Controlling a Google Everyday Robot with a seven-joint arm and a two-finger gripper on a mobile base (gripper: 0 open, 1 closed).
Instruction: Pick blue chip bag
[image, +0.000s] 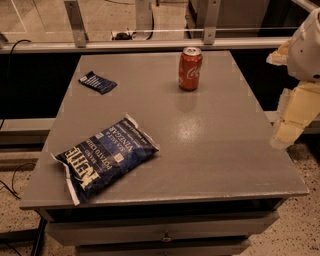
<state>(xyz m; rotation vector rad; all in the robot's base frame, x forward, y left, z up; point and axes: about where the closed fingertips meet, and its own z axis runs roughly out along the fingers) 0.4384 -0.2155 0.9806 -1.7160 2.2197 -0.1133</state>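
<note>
Farthest from the pincer (286, 131), off at the left of the camera view and toward the back of the desk (215, 150), lies a small flat dark blue packet (97, 82), well apart from everything else. Nearer the front edge, also far to the left of the pincer, the blue chip bag (105, 157) lies flat on the desk top. It is turned at a slant, with one white crimped end at the front left corner and the other pointing toward the middle of the desk. Its white lettering faces up. Nothing touches it.

Farther right, near the back edge and closer to the pincer than either packet, a red soda can (190, 68) stands upright on its own.

At the right edge of the view, the pincer hangs beyond the desk's right side, off the surface and level with its middle. It is pale yellowish, below the white arm (307, 45). It is spread wide open; it holds nothing visible.
</note>
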